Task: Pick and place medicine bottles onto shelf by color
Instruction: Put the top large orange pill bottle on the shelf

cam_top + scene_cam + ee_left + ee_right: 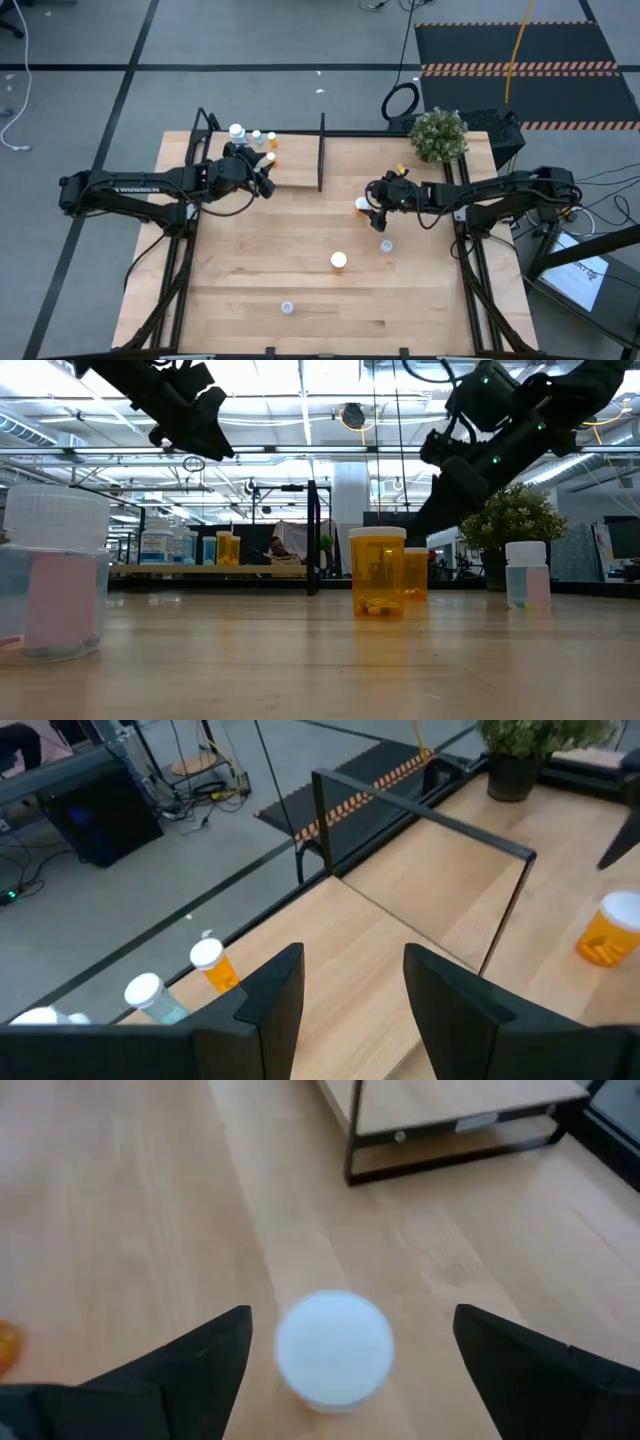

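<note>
An orange medicine bottle with a white cap (pixel 362 206) (pixel 333 1348) stands upright on the tabletop right of centre. My right gripper (pixel 372 207) (pixel 345 1355) is open just above it, one finger on either side, touching nothing. My left gripper (pixel 265 180) (pixel 355 990) hovers open and empty over the left part of the shelf (pixel 295 150). Several bottles stand on their bases at the shelf's far left corner: pale ones (pixel 237 131) (pixel 145 992) and orange ones (pixel 271 140) (pixel 212 963). A black upright frame stands at the shelf's right end.
On the tabletop stand a larger orange bottle (pixel 339 261) (pixel 378 572), a pale blue one (pixel 386 245) (pixel 527 573) and another pale one near the front edge (pixel 288 307) (pixel 55 575). A potted plant (pixel 438 135) sits at the far right corner.
</note>
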`<action>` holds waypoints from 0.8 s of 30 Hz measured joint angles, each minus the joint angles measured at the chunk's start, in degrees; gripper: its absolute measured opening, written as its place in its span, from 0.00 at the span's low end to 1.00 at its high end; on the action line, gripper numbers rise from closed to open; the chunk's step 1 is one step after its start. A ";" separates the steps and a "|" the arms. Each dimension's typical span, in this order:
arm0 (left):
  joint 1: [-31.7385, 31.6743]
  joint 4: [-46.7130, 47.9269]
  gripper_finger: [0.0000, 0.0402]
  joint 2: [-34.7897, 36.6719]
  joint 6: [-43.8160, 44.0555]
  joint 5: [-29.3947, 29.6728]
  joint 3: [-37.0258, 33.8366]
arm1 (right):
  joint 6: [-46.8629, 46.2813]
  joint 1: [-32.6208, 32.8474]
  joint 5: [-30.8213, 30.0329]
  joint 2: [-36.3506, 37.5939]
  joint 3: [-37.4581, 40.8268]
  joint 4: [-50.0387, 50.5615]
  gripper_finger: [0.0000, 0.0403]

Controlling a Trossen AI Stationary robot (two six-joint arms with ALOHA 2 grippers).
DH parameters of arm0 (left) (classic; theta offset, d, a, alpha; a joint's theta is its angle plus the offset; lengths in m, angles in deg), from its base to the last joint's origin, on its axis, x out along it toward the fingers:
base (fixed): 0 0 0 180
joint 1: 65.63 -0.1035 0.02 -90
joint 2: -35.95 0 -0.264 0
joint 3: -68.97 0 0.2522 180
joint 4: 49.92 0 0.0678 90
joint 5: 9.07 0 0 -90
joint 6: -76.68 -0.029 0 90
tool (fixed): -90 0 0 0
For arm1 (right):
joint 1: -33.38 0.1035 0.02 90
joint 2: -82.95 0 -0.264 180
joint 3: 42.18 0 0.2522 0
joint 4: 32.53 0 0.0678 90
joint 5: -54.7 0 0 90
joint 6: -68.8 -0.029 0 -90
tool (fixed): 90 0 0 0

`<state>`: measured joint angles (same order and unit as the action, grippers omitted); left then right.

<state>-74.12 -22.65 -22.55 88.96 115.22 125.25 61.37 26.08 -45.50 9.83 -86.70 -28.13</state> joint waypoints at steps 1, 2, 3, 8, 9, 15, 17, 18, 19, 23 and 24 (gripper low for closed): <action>-0.01 -0.39 0.44 0.00 -0.03 -0.21 0.00 | 0.19 -0.48 0.12 -0.73 0.02 -0.25 0.85; -0.02 -0.60 0.44 0.02 -0.12 -0.56 0.00 | 0.43 -0.98 0.83 -1.69 -0.01 -0.56 0.85; -0.02 -0.69 0.44 0.02 -0.16 -0.94 0.00 | 0.51 -1.50 1.90 -2.54 0.01 -0.32 0.85; -0.02 -0.74 0.44 0.02 -0.16 -1.39 0.00 | 0.64 -2.89 5.86 -6.81 0.00 -3.30 0.82; -0.02 -0.72 0.44 0.02 -0.16 -1.39 0.00 | 0.64 -2.96 5.87 -7.56 0.02 -4.07 0.81; 0.00 -0.92 0.44 0.02 -0.34 -1.52 0.00 | 0.50 -3.01 5.99 -9.22 -0.01 -5.64 0.71; 0.00 -0.94 0.44 0.00 -0.34 -1.67 0.00 | -0.04 -3.01 6.02 -9.01 0.02 -5.28 0.68; 0.00 -0.96 0.44 0.01 -0.37 -1.89 0.00 | -0.14 -3.01 6.03 -8.92 -0.01 -5.60 0.65; 0.00 -1.02 0.44 0.00 -0.36 -2.09 0.00 | -0.21 -3.01 6.03 -8.89 -0.01 -5.69 0.63; 0.08 -1.77 0.44 0.02 -0.62 -3.87 0.00 | -0.23 -3.01 6.03 -8.18 -0.01 -5.87 0.56; 0.16 -1.94 0.44 0.02 -0.61 -4.15 0.00 | -0.22 -3.01 6.03 -7.91 -0.03 -5.65 0.54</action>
<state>-73.96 -24.58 -22.52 88.35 111.07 125.25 61.14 23.07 -39.46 1.92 -86.73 -33.78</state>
